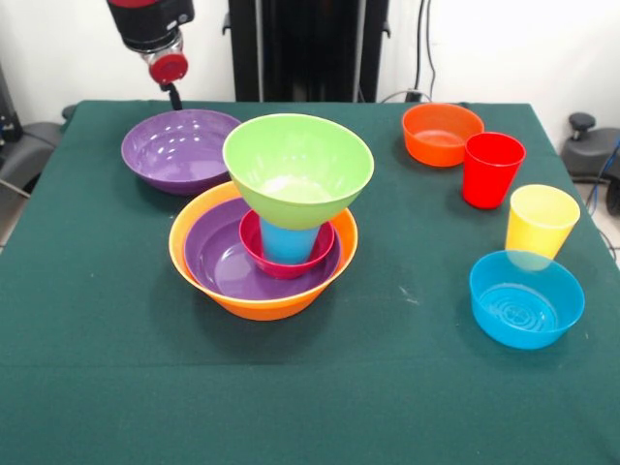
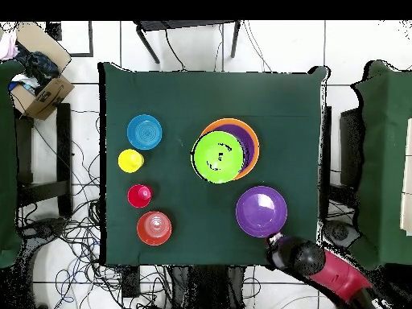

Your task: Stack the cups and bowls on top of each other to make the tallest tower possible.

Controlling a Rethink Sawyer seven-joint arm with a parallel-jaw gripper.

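The tower (image 1: 263,247) of glossy plastic bowls stands upright near the middle of the green-clothed table (image 1: 97,368): a large orange bowl at the base, a purple bowl, a small pink-red bowl, a blue cup mouth-up, and a lime green bowl (image 1: 297,170) mouth-up on top. The gripper (image 1: 170,82) hangs beyond the spare purple bowl (image 1: 179,147) behind the tower; whether it is clenched or released I cannot tell.

I see glossy, smooth plastic on the lime green bowl (image 1: 297,167), red cup (image 1: 491,169) and loose purple bowl (image 1: 179,148); the worktop (image 1: 97,368) wears matt green cloth.
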